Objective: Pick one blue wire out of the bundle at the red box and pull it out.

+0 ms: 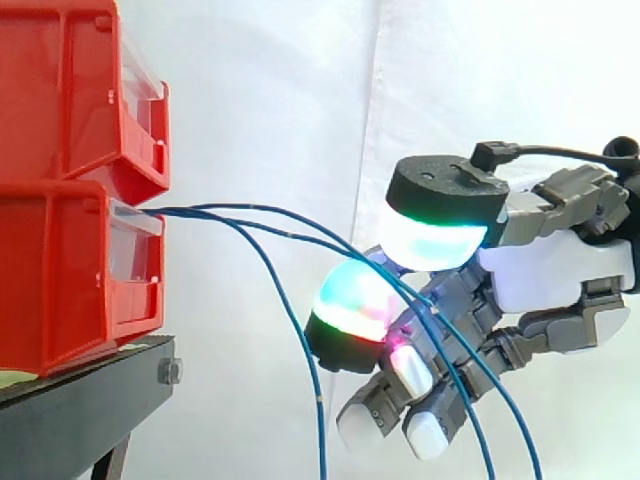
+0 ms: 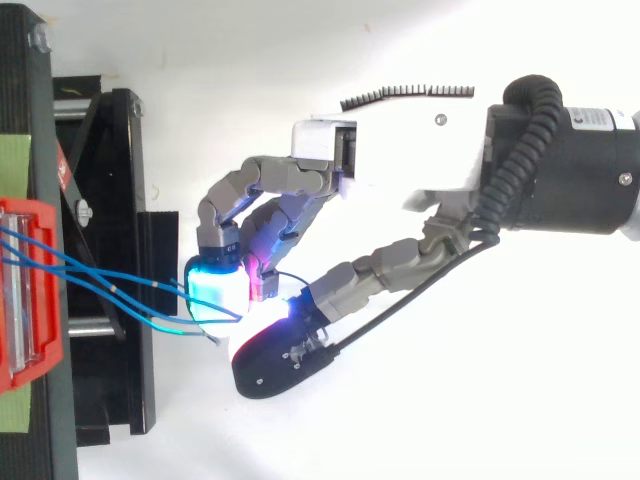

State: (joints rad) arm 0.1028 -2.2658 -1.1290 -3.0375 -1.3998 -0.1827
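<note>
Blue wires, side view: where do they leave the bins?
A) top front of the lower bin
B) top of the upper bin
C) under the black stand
A: the blue wires come out at the top front of the lower red bin, just below the upper red bin.

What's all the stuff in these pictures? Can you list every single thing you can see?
red bins: two, red, stacked at the left on the stand
blue wires: at least three, blue, coming out of the lower bin's front, running right and down past the hand
stand: one, black, under the bins
green patches: two, pale green, either side of the bin at the left edge of the top view
curtain: one, white, behind everything
hand: one, white and grey, at the right, in among the wires
arm: one, black, coming in from the right in the top view
</note>
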